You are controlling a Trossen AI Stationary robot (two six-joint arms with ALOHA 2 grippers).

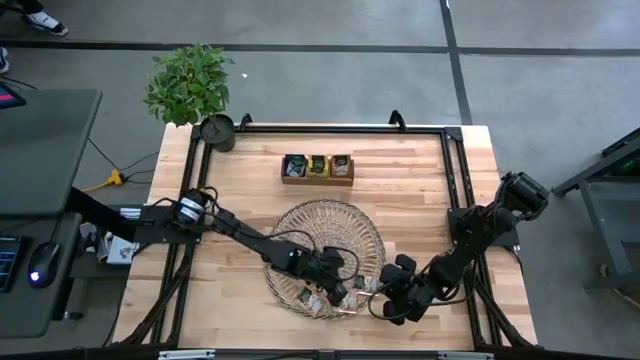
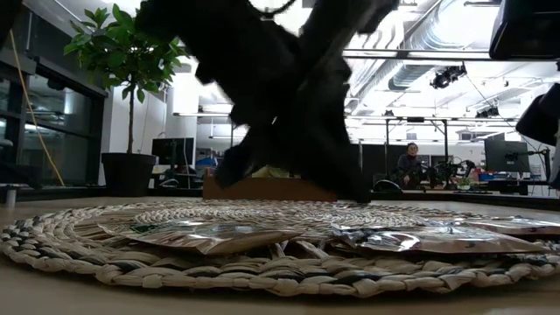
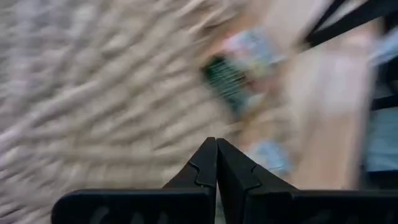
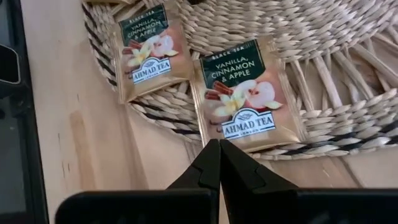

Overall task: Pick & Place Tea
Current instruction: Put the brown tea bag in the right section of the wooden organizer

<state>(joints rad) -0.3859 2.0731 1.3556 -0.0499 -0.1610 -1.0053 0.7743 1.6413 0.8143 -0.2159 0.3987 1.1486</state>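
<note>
Tabletop (image 1: 400, 170): pale wooden boards with a dark metal frame round the edge, on a grey floor.
Room: in the low view, ceiling pipes, screens and a seated person (image 2: 409, 166) far behind; a potted plant (image 1: 192, 88) at the far left corner.
Tray (image 1: 330, 220): round, woven of pale straw-like coils, flat.
Tea (image 4: 247, 96): flat square sachets, gold-edged with green labels, lying on the tray's near rim; more stand in a small wooden box (image 1: 317, 169) beyond.
My left hand (image 1: 345, 285): fingers pressed together, empty, over the tray's near part.
My right hand (image 1: 392, 302): fingers closed tight, empty, just beside the tray's rim.
</note>
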